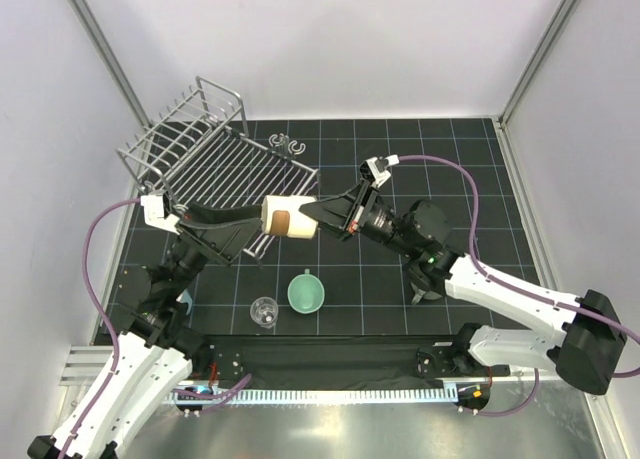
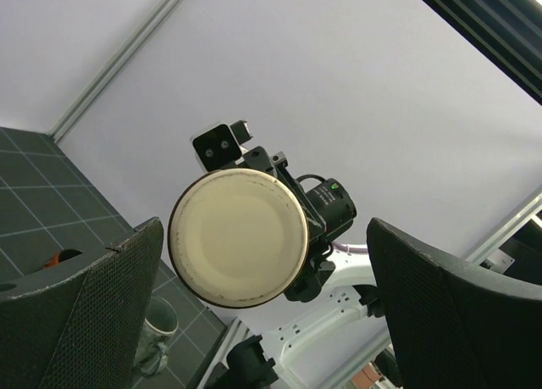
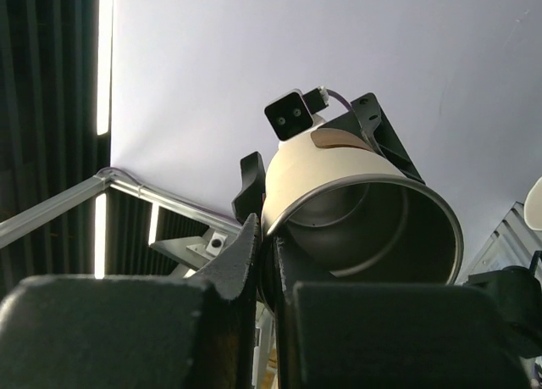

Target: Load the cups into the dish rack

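Note:
A cream cup with a brown band hangs on its side in the air, just in front of the dish rack. My right gripper is shut on its rim, one finger inside the dark interior and one outside. My left gripper is open and faces the cup's round base. Its fingers stand wide on either side, not touching. A mint green cup and a clear glass stand on the mat near the front.
Two grey C-shaped clips lie behind the rack's right corner. A greyish mug stands on the mat under the right arm. A light blue thing peeks out beside the left arm. White walls enclose the black gridded mat.

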Robot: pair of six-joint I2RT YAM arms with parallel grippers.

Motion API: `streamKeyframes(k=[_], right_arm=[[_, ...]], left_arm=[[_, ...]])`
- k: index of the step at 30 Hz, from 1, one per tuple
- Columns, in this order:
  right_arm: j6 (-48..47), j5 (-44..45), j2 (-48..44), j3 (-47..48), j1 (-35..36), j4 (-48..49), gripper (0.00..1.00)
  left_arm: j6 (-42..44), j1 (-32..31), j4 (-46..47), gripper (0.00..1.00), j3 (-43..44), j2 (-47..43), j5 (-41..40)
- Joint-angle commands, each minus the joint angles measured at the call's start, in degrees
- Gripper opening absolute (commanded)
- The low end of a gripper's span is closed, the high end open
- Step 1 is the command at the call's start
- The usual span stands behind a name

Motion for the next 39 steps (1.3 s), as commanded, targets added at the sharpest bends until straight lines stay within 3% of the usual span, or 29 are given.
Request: streamKeyframes(k=[1,11,16,24,30,31,32,33,34,35,36,39], right_arm=[[1.3,2.8,1.2,3.9,1.3,7.7,0.04],[0.9,4.3,4.6,6.7,3.5,9.1,0.04],[0.8,5.9,5.2,6.5,4.3,9.7,0.04],[0.4,7.6,6.0,6.9,4.9,9.9,0.04],[0.9,7.3,6.7,6.9,5.0,10.3,0.04],[0.8,7.3,6.6,6.5,5.0,10.2,0.04],[0.7,7.3,6.4,5.8,5.0,9.9,0.04],[0.3,7.2,6.2,5.3,5.0,9.4,0.11],[-0.4,7.0,5.1,4.9,4.8,8.3,0.24],[-1.5,6.7,4.3,4.4,4.6,4.3,0.37],[-4.6,7.2,3.3,4.1,4.3,1.1,0.56],[-14.0,10.1,-3.5,4.4,3.9,-16.8,0.77]], left_arm=[[0.7,-0.1,3.8,1.0,0.7,0.1,1.3],[0.2,-0.1,3.7,1.0,-0.1,-0.1,0.6],[0.2,-0.1,2.6,0.85,0.2,0.1,0.4],[0.1,-0.1,0.3,0.92,2.2,2.6,0.2],[0.3,-0.1,-1.7,0.71,3.1,3.5,-1.1],[0.8,-0.1,-1.9,0.53,3.3,3.6,-1.4],[1.3,-0.1,-2.5,0.44,3.9,3.6,-1.6],[2.0,-0.1,-3.2,0.36,4.3,3.6,-1.9],[2.8,-0.1,-7.3,0.07,5.0,3.8,-2.9],[5.6,-0.1,-10.8,0.0,7.7,4.1,-3.7],[7.4,-0.1,-14.2,0.0,9.3,4.6,-4.6],[16.5,-0.1,-28.3,0.0,16.1,6.9,-8.9]])
